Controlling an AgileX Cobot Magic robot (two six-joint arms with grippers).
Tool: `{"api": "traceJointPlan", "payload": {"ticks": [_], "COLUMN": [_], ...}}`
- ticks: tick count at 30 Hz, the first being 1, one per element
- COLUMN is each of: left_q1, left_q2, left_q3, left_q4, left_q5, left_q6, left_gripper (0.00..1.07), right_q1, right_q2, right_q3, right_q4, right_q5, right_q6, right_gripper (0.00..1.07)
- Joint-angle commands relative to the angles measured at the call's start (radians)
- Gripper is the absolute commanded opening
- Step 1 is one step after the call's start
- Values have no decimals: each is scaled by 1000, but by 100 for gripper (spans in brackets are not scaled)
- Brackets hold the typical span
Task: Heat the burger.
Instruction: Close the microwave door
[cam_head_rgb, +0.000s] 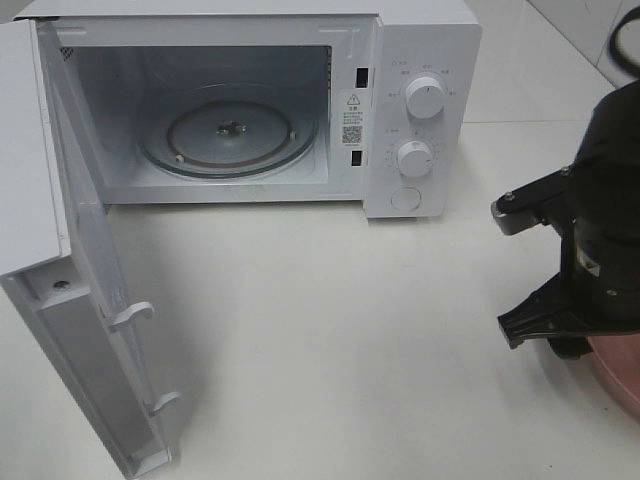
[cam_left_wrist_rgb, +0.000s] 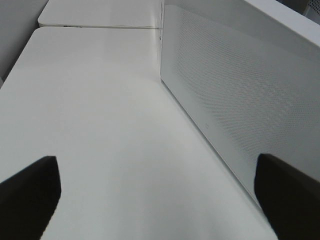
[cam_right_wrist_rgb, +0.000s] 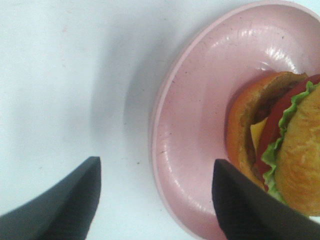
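Observation:
The burger (cam_right_wrist_rgb: 287, 150) lies tipped on its side on a round pink plate (cam_right_wrist_rgb: 200, 125), showing bun, lettuce, tomato and cheese. My right gripper (cam_right_wrist_rgb: 155, 200) is open over the plate's near rim, with one finger above the table and the other above the plate beside the burger; nothing is held. In the high view the black right arm (cam_head_rgb: 585, 240) hides the burger, and only an edge of the plate (cam_head_rgb: 615, 375) shows. My left gripper (cam_left_wrist_rgb: 160, 200) is open and empty next to the microwave door (cam_left_wrist_rgb: 235, 100).
The white microwave (cam_head_rgb: 420, 60) stands at the back with its door (cam_head_rgb: 90, 300) swung wide open to the left. Its glass turntable (cam_head_rgb: 230, 135) is bare. White tabletop (cam_head_rgb: 330, 330) stretches between the microwave and the plate.

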Motion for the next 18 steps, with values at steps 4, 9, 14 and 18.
{"api": "traceJointPlan", "payload": {"ticks": [4,9,14,18], "left_q1": [3,3,3,3], "left_q2": [-19,-19,-19,-19], "left_q3": [3,3,3,3], "left_q4": [-7,-7,-7,-7], "left_q5": [-5,-5,-5,-5], "left_q6": [1,1,1,1], "left_gripper": [98,98,98,98], "right_q1": [-3,-3,-3,-3], "right_q2": [-265,-419,-645,-786], "right_q3": [-3,-3,-3,-2], "right_q4": [134,184,261,264], "right_q5": [19,38,98,150], "right_q6": [-269,-372,-471,-496], "right_gripper": [66,73,82,80]}}
